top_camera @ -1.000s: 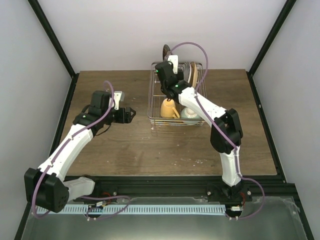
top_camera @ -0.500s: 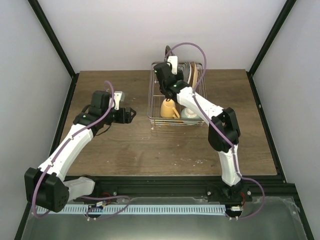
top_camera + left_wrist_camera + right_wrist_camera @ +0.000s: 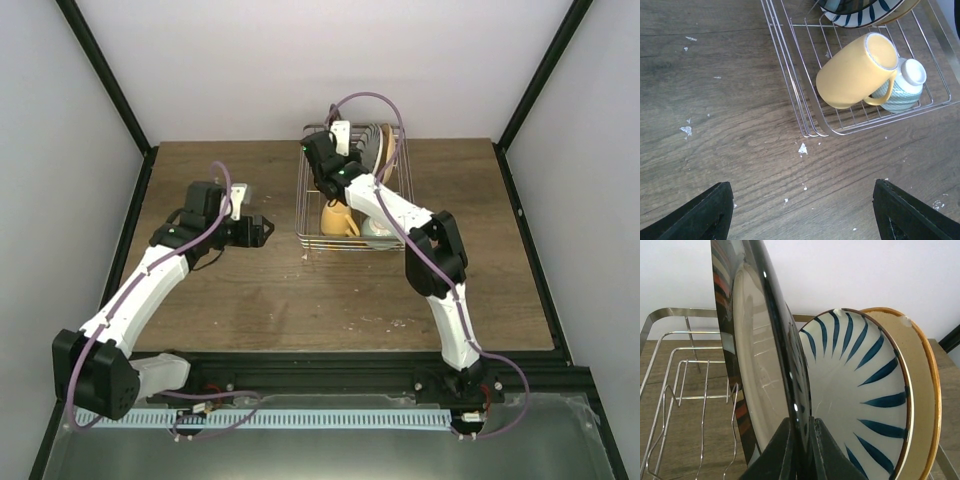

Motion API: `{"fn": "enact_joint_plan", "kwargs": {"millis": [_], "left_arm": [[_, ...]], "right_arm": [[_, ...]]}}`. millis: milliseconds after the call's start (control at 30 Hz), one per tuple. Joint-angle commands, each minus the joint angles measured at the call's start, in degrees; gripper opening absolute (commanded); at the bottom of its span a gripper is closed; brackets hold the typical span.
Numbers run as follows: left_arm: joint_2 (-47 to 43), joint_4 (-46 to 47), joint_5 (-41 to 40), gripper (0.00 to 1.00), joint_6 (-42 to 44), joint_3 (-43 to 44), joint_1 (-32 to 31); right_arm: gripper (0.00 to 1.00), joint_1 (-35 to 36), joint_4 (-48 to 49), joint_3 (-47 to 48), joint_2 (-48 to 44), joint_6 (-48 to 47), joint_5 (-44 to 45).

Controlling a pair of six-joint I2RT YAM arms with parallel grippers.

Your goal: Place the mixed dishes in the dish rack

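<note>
The dish rack stands at the back middle of the table. A yellow mug stands upside down in the near end, with a small teal bowl beside it. My right gripper is shut on the rim of a dark-rimmed plate. It holds the plate upright over the rack's wires, next to a blue-striped plate and an orange-rimmed plate that stand on edge. My left gripper is open and empty above bare wood, left of the rack.
White crumbs dot the wood in front of the rack's near corner. Black frame posts and grey walls close in the table on three sides. The right arm stretches over the mug and bowl.
My right gripper has shifted slightly left and lower with the dark-rimmed plate over the rack's far end. The left arm has not moved.
</note>
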Motion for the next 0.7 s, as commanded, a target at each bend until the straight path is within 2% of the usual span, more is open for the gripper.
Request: {"fn": "enact_joint_plan", "kwargs": {"millis": [0, 133, 533, 667], "left_arm": [[0.59, -0.24, 0.74, 0.78, 0.28, 0.04, 0.24], [0.77, -0.25, 0.76, 0.78, 0.31, 0.14, 0.20], [0.91, -0.42, 1.16, 0.78, 0.45, 0.01, 0.16], [0.78, -0.33, 1.36, 0.78, 0.43, -0.14, 0.23]], "right_arm": [[0.01, 0.82, -1.23, 4.67, -1.79, 5.51, 1.95], [0.01, 1.76, -6.36, 3.45, -2.24, 10.60, -0.79], [0.01, 4.68, -13.47, -1.27, -2.52, 15.78, -4.86], [0.07, 4.84, -14.87, -1.49, -2.60, 16.53, -4.75]]}}
